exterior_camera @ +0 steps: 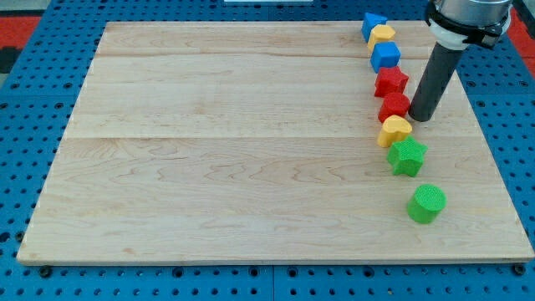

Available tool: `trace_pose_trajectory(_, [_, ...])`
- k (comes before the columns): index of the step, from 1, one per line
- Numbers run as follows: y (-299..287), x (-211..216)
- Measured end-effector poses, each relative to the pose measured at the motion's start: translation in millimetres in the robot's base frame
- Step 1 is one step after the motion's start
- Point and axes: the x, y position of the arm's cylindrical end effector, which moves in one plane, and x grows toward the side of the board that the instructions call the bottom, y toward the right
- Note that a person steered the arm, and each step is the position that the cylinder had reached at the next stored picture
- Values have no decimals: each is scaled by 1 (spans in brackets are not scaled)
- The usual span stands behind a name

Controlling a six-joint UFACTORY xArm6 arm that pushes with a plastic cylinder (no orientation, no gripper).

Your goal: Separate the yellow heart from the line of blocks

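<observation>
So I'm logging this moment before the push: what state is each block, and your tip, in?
My tip: right of the lower red block.
Lower yellow block: in line.
Blue blocks, upper yellow block, upper red block, green star: in line.
Green cylinder: upright, apart.

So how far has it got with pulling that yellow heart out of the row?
Nothing looks done yet: the yellow heart sits in the row, between a red block and the green star. My tip is just right of that red block. The push is still ahead.
</observation>
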Motion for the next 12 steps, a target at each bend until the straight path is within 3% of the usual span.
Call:
trace_pose_trajectory(3, [8, 5])
trace_pose_trajectory(4, [9, 30])
trace_pose_trajectory(5, [-38, 30])
trace_pose_trajectory(6, [-137, 4])
trace_pose_trajectory(7, [-167, -2])
trace_pose_trajectory(9, [-169, 2])
trace_pose_trajectory(10, [-216, 26])
trace_pose_trajectory(12, [-197, 19])
